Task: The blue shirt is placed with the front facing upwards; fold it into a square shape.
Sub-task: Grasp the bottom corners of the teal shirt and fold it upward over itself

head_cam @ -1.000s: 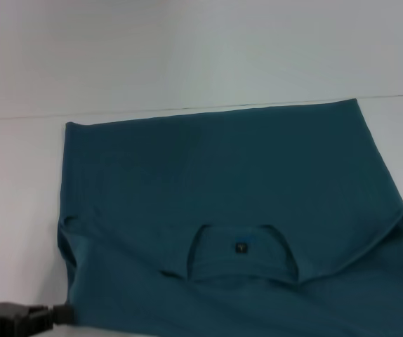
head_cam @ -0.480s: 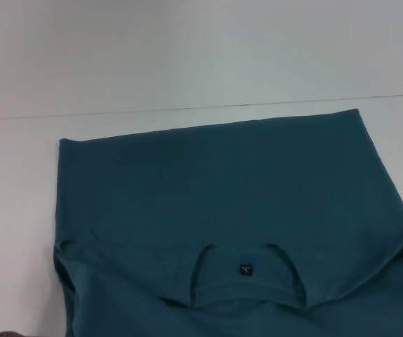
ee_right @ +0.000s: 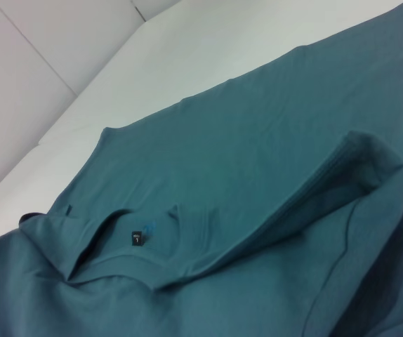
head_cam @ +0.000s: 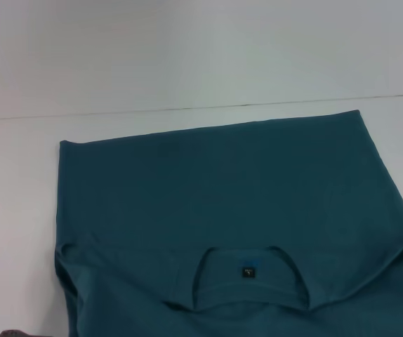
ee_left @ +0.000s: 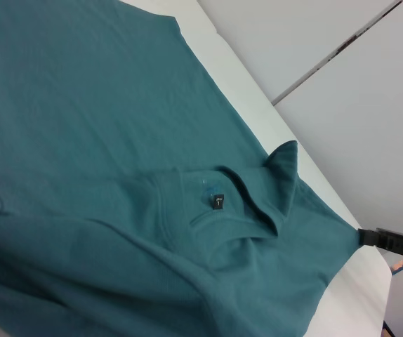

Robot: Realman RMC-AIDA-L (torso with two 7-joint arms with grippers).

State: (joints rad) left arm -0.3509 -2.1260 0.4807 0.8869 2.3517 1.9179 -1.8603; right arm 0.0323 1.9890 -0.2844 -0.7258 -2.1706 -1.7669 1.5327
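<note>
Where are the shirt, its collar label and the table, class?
shirt (head_cam: 215, 182), head view, flat middle of the cloth
label (head_cam: 246, 272), head view, dark tag inside the collar
table (head_cam: 15, 203), head view, bare top left of the shirt

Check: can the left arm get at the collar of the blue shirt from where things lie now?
Probably yes. The blue shirt lies partly on the table, its near edge held up by both grippers, with its collar uncovered on top, nothing lying over it. The left wrist view looks down on it unobstructed. The left gripper's fingers are not in view.
</note>
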